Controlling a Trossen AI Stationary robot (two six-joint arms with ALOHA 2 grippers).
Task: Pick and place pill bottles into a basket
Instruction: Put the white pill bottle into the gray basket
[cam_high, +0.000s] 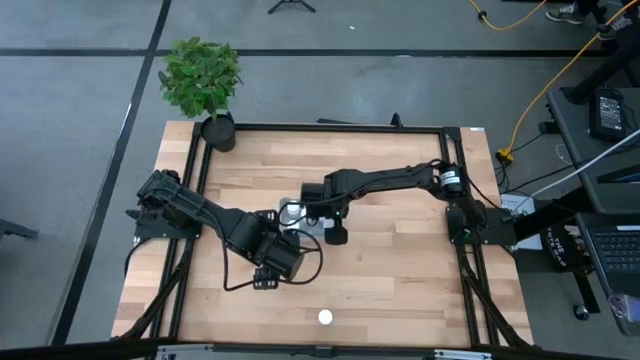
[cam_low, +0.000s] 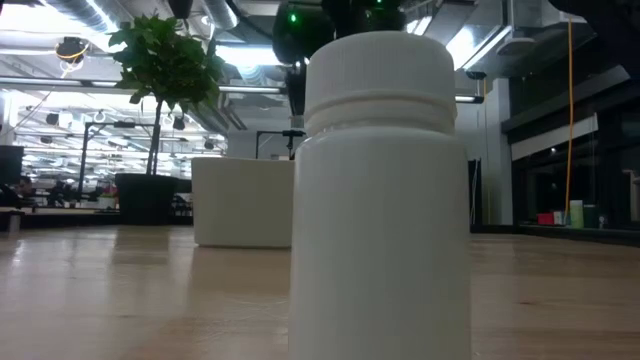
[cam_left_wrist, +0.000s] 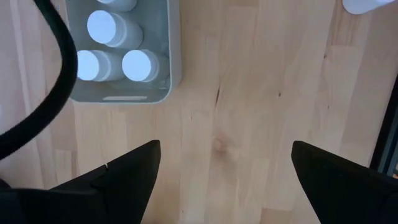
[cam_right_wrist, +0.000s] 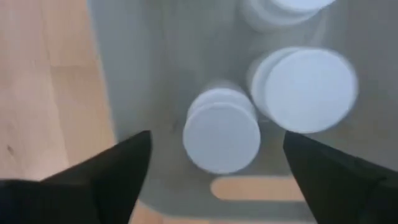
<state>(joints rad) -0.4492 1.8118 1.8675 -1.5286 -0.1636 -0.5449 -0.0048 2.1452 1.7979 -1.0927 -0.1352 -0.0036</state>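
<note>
The pale blue-grey basket (cam_high: 292, 222) stands at the table's middle and holds several white pill bottles (cam_left_wrist: 140, 65), upright with their caps up. My right gripper (cam_right_wrist: 211, 174) is open just above the basket (cam_right_wrist: 143, 74), over one bottle (cam_right_wrist: 221, 137); its fingers stand apart from it. My left gripper (cam_left_wrist: 224, 180) is open and empty over bare wood, on the near side of the basket (cam_left_wrist: 175, 62). One pill bottle (cam_high: 325, 317) stands alone near the table's front edge; it fills the low view (cam_low: 380, 200), with the basket (cam_low: 245, 200) behind it.
A potted plant (cam_high: 203, 80) stands at the table's far left corner. A black frame rail (cam_high: 320, 127) runs around the table. A white thing (cam_left_wrist: 368, 5) shows at the edge of the left wrist view. Bare wood lies between the basket and the front edge.
</note>
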